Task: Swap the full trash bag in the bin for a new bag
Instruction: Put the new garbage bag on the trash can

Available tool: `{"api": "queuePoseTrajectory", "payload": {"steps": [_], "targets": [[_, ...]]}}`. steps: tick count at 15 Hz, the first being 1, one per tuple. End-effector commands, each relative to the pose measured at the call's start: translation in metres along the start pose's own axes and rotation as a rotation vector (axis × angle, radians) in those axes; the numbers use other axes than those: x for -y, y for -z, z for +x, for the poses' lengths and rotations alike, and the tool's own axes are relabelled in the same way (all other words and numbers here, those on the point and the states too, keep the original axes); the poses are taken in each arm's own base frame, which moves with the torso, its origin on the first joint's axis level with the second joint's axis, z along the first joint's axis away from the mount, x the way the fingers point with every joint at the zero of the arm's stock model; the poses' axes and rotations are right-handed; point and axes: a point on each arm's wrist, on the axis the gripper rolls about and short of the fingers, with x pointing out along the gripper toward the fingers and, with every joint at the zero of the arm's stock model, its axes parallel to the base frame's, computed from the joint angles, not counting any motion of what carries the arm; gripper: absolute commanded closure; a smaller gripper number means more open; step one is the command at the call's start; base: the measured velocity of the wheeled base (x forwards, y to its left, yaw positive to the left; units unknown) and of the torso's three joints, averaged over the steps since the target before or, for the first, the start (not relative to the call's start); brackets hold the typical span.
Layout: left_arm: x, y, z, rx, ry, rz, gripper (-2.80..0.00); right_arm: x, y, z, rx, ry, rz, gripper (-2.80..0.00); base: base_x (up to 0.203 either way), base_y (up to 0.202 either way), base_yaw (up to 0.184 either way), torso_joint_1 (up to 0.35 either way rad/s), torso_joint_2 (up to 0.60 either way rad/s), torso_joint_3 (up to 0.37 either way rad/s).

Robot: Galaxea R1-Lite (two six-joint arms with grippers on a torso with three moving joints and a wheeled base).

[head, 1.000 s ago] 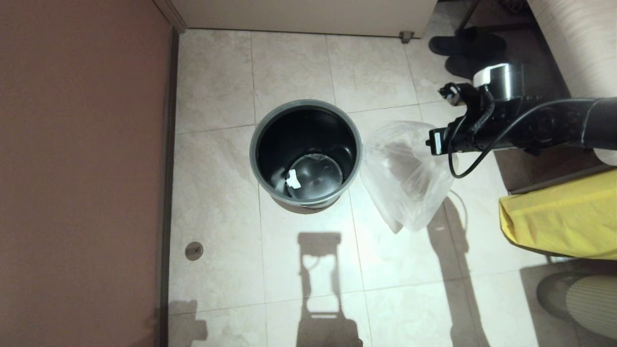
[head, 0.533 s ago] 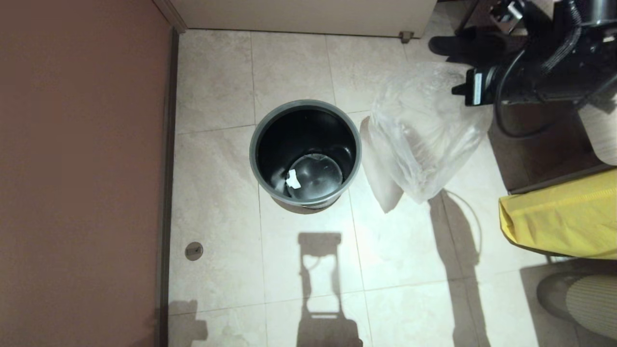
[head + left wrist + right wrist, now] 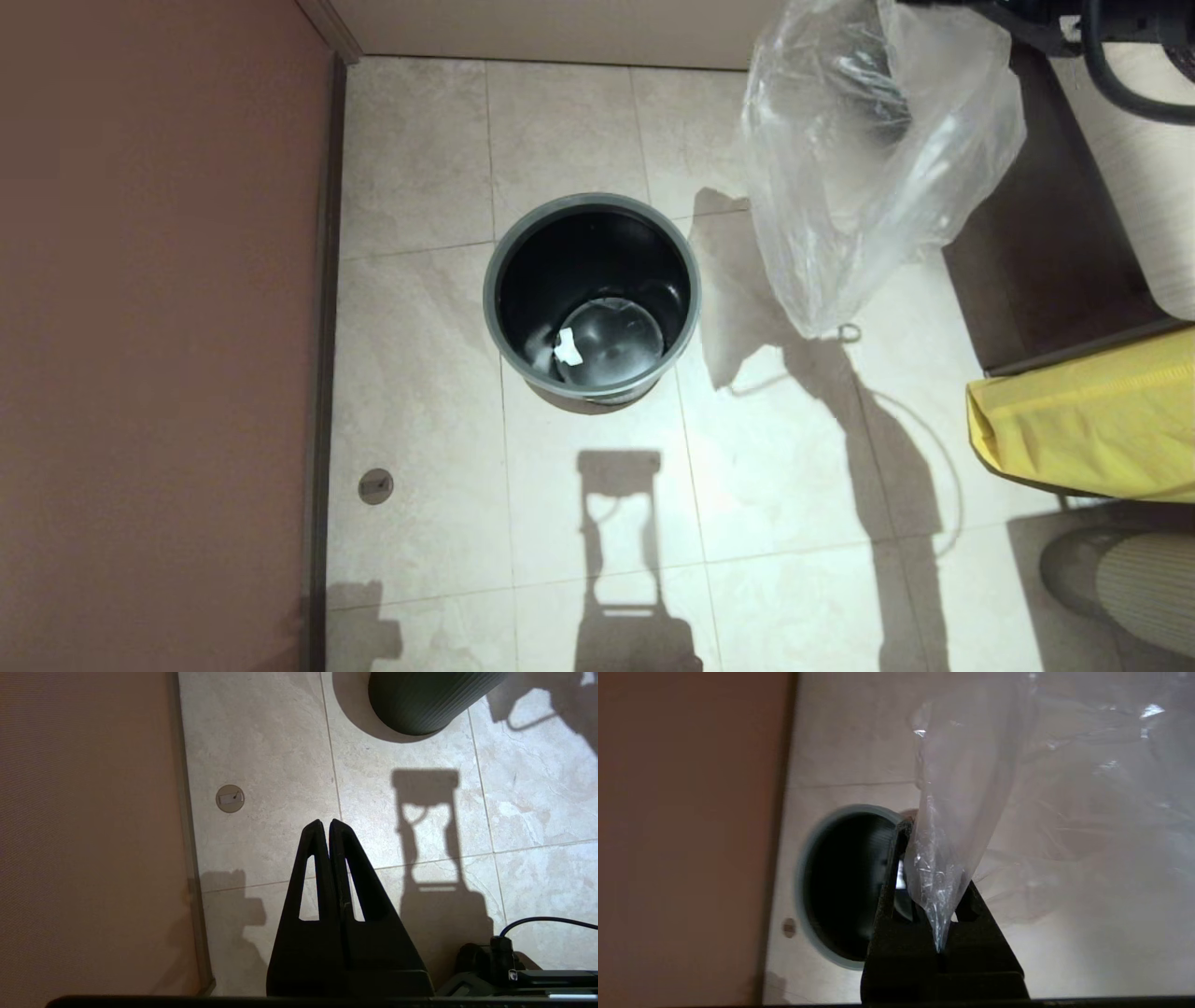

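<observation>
The bin point(image 3: 590, 199) stands upright on the tiled floor, its glossy black inside bare except for a small white scrap point(image 3: 567, 347) at the bottom. The new bag point(image 3: 868, 159) hangs in the air to the bin's right and farther back, clear of the floor, its lower tip level with the bin. My right gripper point(image 3: 924, 833) is shut on a gathered edge of the bag point(image 3: 962, 812), high above the bin's rim point(image 3: 800, 882); in the head view it is out of frame. My left gripper point(image 3: 325, 823) is shut on nothing, high over the floor short of the bin's ribbed wall point(image 3: 430, 700).
A brown wall point(image 3: 159, 327) runs along the left with a round floor fitting point(image 3: 376, 485) beside it. A yellow sack point(image 3: 1092, 420) lies at the right, a grey ribbed object point(image 3: 1139, 579) at the bottom right. Pale furniture point(image 3: 579, 28) closes the back.
My right arm has risen up and back with the bag. The bag went from resting beside the bin on the floor to hanging free.
</observation>
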Motion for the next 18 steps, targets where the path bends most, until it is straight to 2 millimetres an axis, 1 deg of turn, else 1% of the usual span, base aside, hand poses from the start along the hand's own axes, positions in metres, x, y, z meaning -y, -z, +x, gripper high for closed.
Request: {"api": "queuePoseTrajectory", "payload": {"steps": [1, 2, 5, 7, 10, 11, 12, 13, 14, 15, 16, 17, 18], "targets": [[0.000, 0.000, 0.000, -0.001, 0.000, 0.000, 0.00, -0.027, -0.005, -0.009, 0.021, -0.101, 0.046, 0.00, 0.000, 0.000, 0.000, 0.000, 0.00, 0.000], [0.000, 0.000, 0.000, 0.000, 0.000, 0.000, 0.00, -0.037, -0.004, -0.012, 0.017, -0.134, 0.110, 0.00, 0.000, 0.000, 0.000, 0.000, 0.00, 0.000], [0.000, 0.000, 0.000, -0.001, 0.000, 0.000, 0.00, -0.052, -0.002, -0.013, -0.015, -0.204, 0.323, 0.00, 0.000, 0.000, 0.000, 0.000, 0.00, 0.000], [0.000, 0.000, 0.000, -0.001, 0.000, 0.000, 0.00, -0.054, -0.002, -0.011, -0.036, -0.280, 0.377, 0.00, 0.000, 0.000, 0.000, 0.000, 0.00, 0.000], [0.000, 0.000, 0.000, -0.001, 0.000, 0.000, 0.00, -0.059, -0.009, -0.010, -0.028, -0.435, 0.486, 0.00, 0.000, 0.000, 0.000, 0.000, 0.00, 0.000], [0.000, -0.001, 0.000, 0.004, 0.000, 0.000, 0.00, -0.060, -0.007, -0.006, -0.048, -0.485, 0.539, 0.00, 0.000, 0.000, 0.000, 0.000, 0.00, 0.000], [0.000, -0.012, -0.004, 0.044, 0.000, 0.000, 0.00, -0.060, 0.001, 0.008, -0.076, -0.510, 0.580, 0.00, 0.000, 0.000, 0.000, 0.000, 0.00, 0.000], [0.000, -0.036, -0.013, 0.132, -0.001, 0.002, 0.00, -0.058, 0.010, 0.023, -0.086, -0.522, 0.601, 0.00, 0.000, 0.000, 0.000, 0.000, 0.00, 0.000], [0.000, -0.065, -0.027, 0.244, -0.003, 0.003, 0.00, -0.056, 0.023, 0.042, -0.093, -0.519, 0.606, 0.00, 0.000, 0.000, 0.000, 0.000, 0.00, 0.000], [0.000, -0.104, -0.054, 0.410, -0.004, 0.006, 0.00, -0.052, 0.037, 0.062, -0.097, -0.519, 0.607, 0.00, 0.000, 0.000, 0.000, 0.000, 0.00, 0.000], [0.000, -0.136, -0.085, 0.565, -0.006, 0.008, 0.00, -0.047, 0.046, 0.075, -0.113, -0.539, 0.605, 0.00, 0.000, 0.000, 0.000, 0.000, 0.00, 0.000], [0.000, -0.157, -0.110, 0.680, -0.007, 0.009, 0.00, -0.043, 0.052, 0.082, -0.145, -0.570, 0.616, 0.00, 0.000, 0.000, 0.000, 0.000, 0.00, 0.000], [0.000, -0.169, -0.130, 0.762, -0.008, 0.010, 0.00, -0.041, 0.062, 0.090, -0.193, -0.592, 0.657, 0.00, 0.000, 0.000, 0.000, 0.000, 0.00, 0.000]]}}
